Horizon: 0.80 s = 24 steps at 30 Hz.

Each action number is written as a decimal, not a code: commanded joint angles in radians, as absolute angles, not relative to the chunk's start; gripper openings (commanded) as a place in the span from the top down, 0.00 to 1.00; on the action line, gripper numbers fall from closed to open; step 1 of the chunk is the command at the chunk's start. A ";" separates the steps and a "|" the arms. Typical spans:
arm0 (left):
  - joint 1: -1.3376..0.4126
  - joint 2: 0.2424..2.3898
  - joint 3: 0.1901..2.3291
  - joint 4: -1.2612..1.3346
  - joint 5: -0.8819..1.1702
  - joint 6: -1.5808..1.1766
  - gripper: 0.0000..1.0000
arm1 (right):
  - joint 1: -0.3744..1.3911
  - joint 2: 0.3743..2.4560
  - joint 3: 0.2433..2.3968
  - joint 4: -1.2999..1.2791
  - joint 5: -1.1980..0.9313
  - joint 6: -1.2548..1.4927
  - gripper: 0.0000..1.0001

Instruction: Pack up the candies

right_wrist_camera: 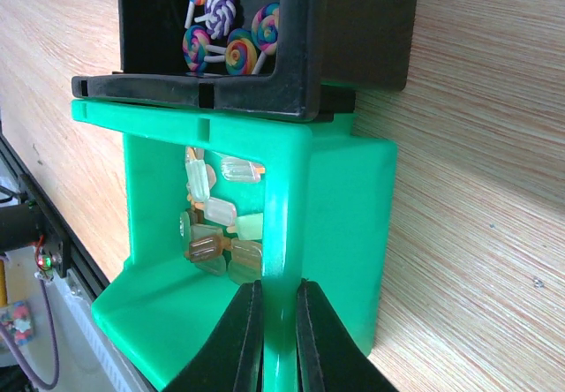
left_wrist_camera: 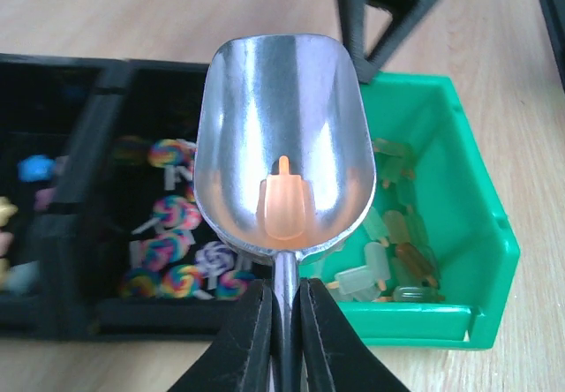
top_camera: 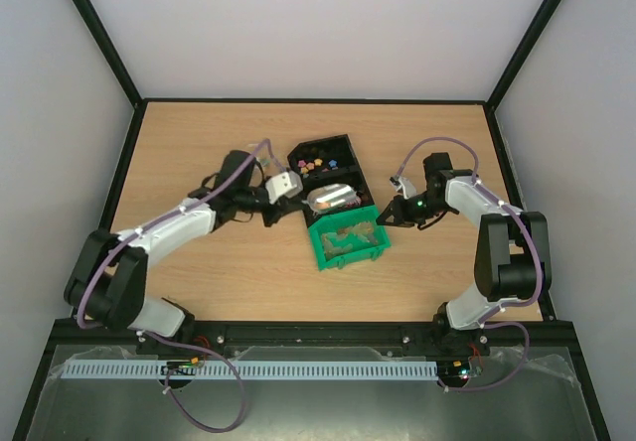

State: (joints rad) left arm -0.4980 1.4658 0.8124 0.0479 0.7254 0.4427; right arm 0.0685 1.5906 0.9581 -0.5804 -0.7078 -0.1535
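Candy (left_wrist_camera: 284, 207) along scoop (left_wrist_camera: 282, 118), stick toward lip

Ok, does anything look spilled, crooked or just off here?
Nothing looks spilled: no pieces show on the table. The scoop in the left claw carries only one orange popsicle-shaped piece. The black tray and green bin sit angled to the table's edges, the right claw clamped on the bin's wall.
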 commanded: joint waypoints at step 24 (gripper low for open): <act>0.054 1.671 1.409 -0.810 0.462 0.742 0.98 | 0.057 1.565 0.969 -0.622 -0.581 -0.215 0.93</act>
